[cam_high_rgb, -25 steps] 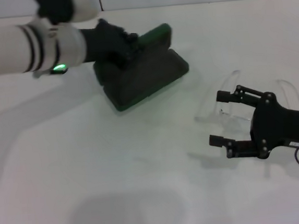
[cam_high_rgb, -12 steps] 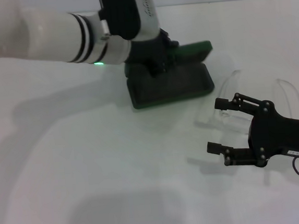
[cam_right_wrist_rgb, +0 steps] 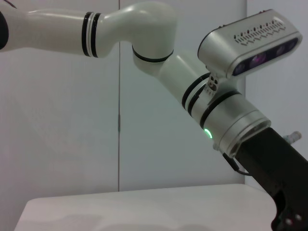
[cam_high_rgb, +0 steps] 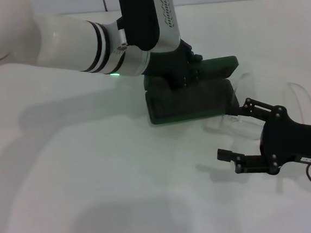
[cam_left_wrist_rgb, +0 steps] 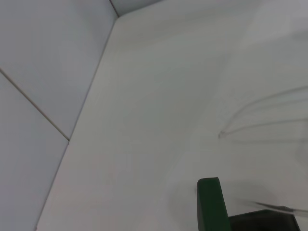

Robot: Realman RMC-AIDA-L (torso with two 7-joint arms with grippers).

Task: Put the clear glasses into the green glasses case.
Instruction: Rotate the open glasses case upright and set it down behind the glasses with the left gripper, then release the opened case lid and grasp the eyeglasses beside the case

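The green glasses case (cam_high_rgb: 190, 103) lies open on the white table, its lid (cam_high_rgb: 216, 67) raised at the far side. My left gripper (cam_high_rgb: 180, 71) reaches across from the left and is shut on the case's raised lid. The left wrist view shows a green case edge (cam_left_wrist_rgb: 211, 204) and the faint arms of the clear glasses (cam_left_wrist_rgb: 262, 126). The clear glasses (cam_high_rgb: 221, 122) lie just right of the case, almost touching it. My right gripper (cam_high_rgb: 229, 132) is open and low over the table, with one finger on each side of the lens end.
A white wall runs along the table's far edge (cam_high_rgb: 243, 0). The left arm (cam_right_wrist_rgb: 144, 33) fills the right wrist view, with its black gripper body (cam_right_wrist_rgb: 279, 192) at the right. Bare table (cam_high_rgb: 96, 181) lies in front of the case.
My left gripper has dragged the open case to the right and turned it, bringing it up against the glasses. The right gripper has shifted only slightly.
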